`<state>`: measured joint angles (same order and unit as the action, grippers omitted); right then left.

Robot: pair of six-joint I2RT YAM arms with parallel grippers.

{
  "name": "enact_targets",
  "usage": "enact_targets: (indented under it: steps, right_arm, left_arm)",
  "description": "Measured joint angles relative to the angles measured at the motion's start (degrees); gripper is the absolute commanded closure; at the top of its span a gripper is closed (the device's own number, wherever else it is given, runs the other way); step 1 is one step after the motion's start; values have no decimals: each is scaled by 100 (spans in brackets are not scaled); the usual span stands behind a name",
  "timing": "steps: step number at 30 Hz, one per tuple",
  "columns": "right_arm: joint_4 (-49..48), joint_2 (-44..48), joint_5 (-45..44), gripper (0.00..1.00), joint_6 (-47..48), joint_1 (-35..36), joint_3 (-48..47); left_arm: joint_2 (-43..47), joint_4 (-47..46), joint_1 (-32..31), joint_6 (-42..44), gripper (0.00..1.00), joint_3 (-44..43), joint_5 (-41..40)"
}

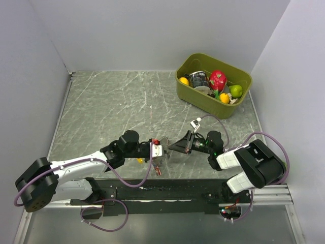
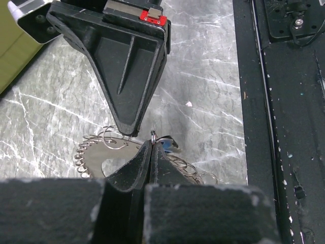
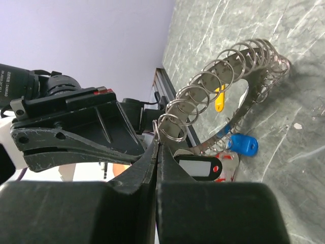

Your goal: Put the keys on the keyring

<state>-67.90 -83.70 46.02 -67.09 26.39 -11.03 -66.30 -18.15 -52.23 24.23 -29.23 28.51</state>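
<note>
- Closest up, my right gripper has its fingers pressed together, the tips nipping one small wire loop of the keyring.
- My left gripper is squeezed tight too, with a thin bit of the keyring's wire caught at its tip. The two grippers meet almost tip to tip from opposite sides.
- The keyring sits between both grippers, near the front edge of the table. Its coil of small loops fans away from me, with a blue-capped key just beside its rim.
- A yellow-capped key shows through the coil; I cannot tell whether it lies loose or hangs there.
- A green bin stands well apart, far right.
</note>
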Motion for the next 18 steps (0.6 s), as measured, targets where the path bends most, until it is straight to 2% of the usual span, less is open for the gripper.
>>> enact_targets:
  steps: [6,12,13,16,17,18]
  right_arm:
    - [190,260,-33,100,151,7,17]
    - [1268,1244,-184,100,852,11,-2]
    - [1517,1421,-216,100,1005,11,-24]
    - [2096,1768,-332,100,1434,11,-140]
    - [2214,1814,-352,100,1523,15,-181]
    - [2326,1860,-369,100,1657,22,-229]
  left_arm:
    - [35,0,0,-2,99,0,-4]
    - [92,-13,0,0,97,0,-9]
    - [92,-13,0,2,95,0,-17]
    - [92,-52,0,0,79,0,-74]
    - [92,-63,0,9,70,0,-92]
    - [92,-66,-2,-4,67,0,-109]
